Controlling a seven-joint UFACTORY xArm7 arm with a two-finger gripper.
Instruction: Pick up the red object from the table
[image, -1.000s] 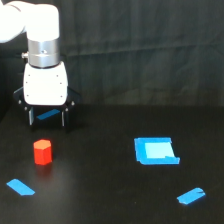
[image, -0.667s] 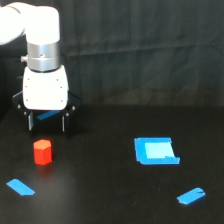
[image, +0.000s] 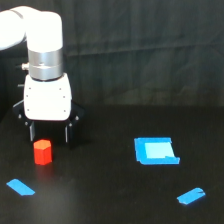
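The red object (image: 43, 152), a small faceted red-orange block, stands upright on the black table (image: 105, 190) at the exterior view's left. My gripper (image: 48, 135) hangs just above and behind it, its two dark fingers (image: 67, 132) spread wide and pointing down. The block's top sits below the gap between the fingertips, with nothing held between them. The white gripper body and silver wrist rise above.
A blue square patch (image: 156, 151) lies right of centre. A blue tape strip (image: 21, 187) lies at the front left and another (image: 191, 195) at the front right. A dark curtain closes off the back.
The gripper has moved down and slightly forward, closer over the red block. The block and the blue pieces have not moved.
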